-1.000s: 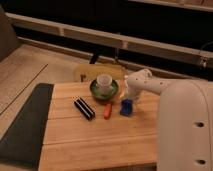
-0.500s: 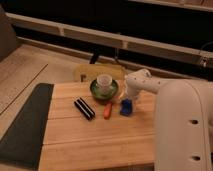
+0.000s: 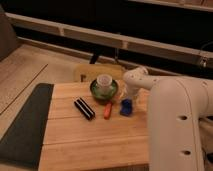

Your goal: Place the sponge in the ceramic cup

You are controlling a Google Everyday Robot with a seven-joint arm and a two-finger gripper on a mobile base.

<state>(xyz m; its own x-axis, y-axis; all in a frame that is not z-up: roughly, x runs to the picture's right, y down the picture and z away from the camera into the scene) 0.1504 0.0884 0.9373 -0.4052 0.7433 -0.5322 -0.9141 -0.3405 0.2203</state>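
The blue sponge [image 3: 126,107] lies on the wooden table [image 3: 90,135], right of a slim orange-red piece [image 3: 107,109]. The pale ceramic cup [image 3: 103,82] stands upright inside a dark green round dish [image 3: 95,91], behind and to the left of the sponge. My white arm reaches in from the right and bends down. My gripper [image 3: 128,96] hangs just above the sponge's far end, partly hidden by the wrist.
A black bar [image 3: 84,108] lies left of the orange piece. A dark mat [image 3: 22,125] covers the table's left side. A yellowish chair back [image 3: 100,71] stands behind the table. The bulky white arm link [image 3: 175,125] fills the right foreground.
The big white arm link has shifted slightly left and fills more of the view. The gripper stays over the sponge, and the sponge, cup and dish have not moved.
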